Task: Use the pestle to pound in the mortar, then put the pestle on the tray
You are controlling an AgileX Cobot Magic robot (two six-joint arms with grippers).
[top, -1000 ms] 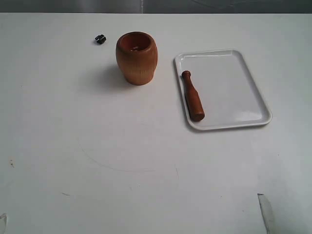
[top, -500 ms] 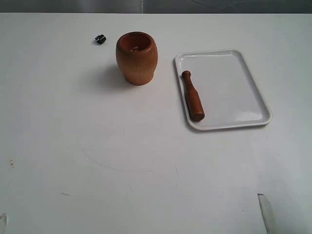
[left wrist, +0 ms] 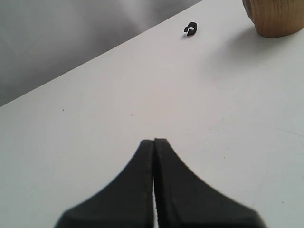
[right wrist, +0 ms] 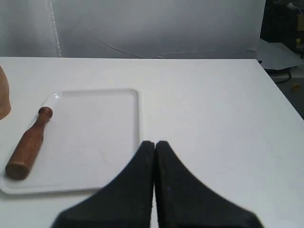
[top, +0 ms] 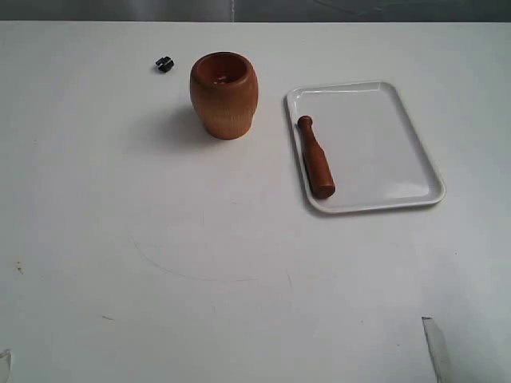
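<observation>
The light-brown wooden mortar (top: 224, 95) stands upright on the white table, reddish-brown inside; its base shows in the left wrist view (left wrist: 278, 18). The reddish-brown pestle (top: 315, 157) lies along the left side of the white tray (top: 391, 152), knob end far, thick end near. In the right wrist view the pestle (right wrist: 28, 144) rests on the tray (right wrist: 95, 137). My left gripper (left wrist: 154, 140) is shut and empty over bare table, far from the mortar. My right gripper (right wrist: 155, 142) is shut and empty, well short of the tray. Neither arm shows in the exterior view.
A tiny black object (top: 164, 65) lies on the table left of the mortar, also visible in the left wrist view (left wrist: 190, 29). The table's far edge meets a grey wall. Dark equipment (right wrist: 285, 28) sits beyond the table's right edge.
</observation>
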